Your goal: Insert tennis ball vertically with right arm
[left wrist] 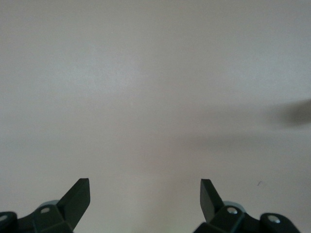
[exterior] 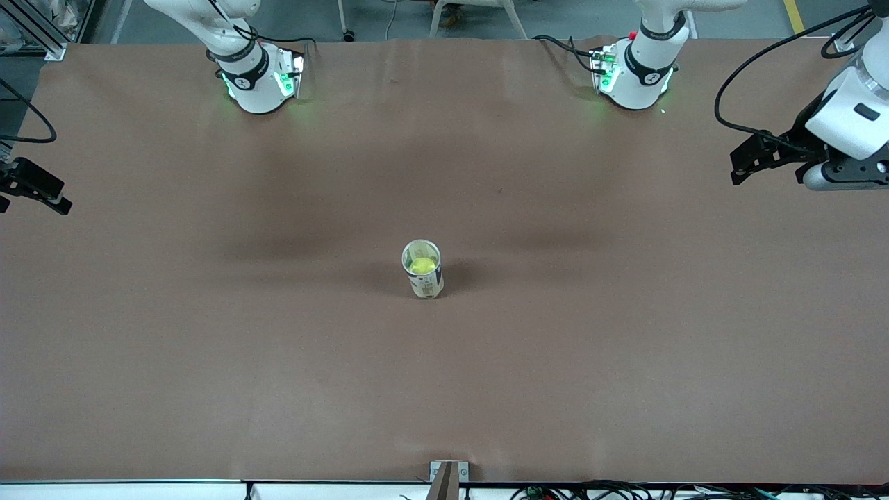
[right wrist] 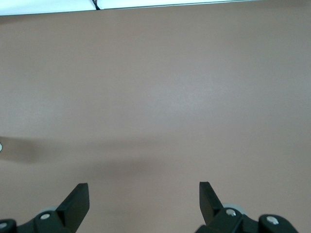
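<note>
I see the tennis ball point(exterior: 421, 265) sitting inside the upright clear can point(exterior: 423, 269), which stands near the middle of the brown table point(exterior: 208, 347). The right gripper point(right wrist: 144, 194) hangs over the table edge at the right arm's end, well apart from the can, jaws spread wide and holding nothing. The left gripper point(left wrist: 145, 191) waits over the left arm's end, jaws likewise wide and empty.

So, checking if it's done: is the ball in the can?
In: the ball shows inside the upright can.
</note>
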Tool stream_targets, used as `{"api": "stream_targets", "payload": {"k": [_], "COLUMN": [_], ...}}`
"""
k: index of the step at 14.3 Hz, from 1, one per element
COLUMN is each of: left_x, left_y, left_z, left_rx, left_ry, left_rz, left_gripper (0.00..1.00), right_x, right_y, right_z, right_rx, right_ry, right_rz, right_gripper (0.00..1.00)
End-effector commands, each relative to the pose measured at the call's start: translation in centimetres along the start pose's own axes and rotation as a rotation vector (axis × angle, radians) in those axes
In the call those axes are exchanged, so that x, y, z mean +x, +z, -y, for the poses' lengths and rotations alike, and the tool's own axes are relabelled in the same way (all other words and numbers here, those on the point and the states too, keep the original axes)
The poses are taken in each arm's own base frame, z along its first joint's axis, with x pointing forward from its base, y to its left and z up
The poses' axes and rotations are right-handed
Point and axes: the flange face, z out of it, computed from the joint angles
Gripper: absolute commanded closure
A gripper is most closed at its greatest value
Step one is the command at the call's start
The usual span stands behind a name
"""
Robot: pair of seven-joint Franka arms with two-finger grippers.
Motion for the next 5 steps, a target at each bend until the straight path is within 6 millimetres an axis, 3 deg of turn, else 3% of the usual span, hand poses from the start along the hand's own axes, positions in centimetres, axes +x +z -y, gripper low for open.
{"api": "stream_targets", "payload": {"k": [1, 5], "left_x": [0.0, 0.8], "left_y": [-0.8, -0.4], "left_z": [0.8, 0.7], "left_rx": [-0.014, -0.009], "left_ry": [0.001, 0.001], "left_rz": [-0.022, -0.017], "left_gripper": [0.0, 0.0], "right_x": [-0.5, -0.9], "right_y": [-0.1, 1.2], "right_z": [-0.2, -0.2], "right_rx": [-0.018, -0.016], "right_ry": [-0.005, -0.006], "right_rz": [0.007, 0.031], "right_gripper": [0.0, 0.0]}}
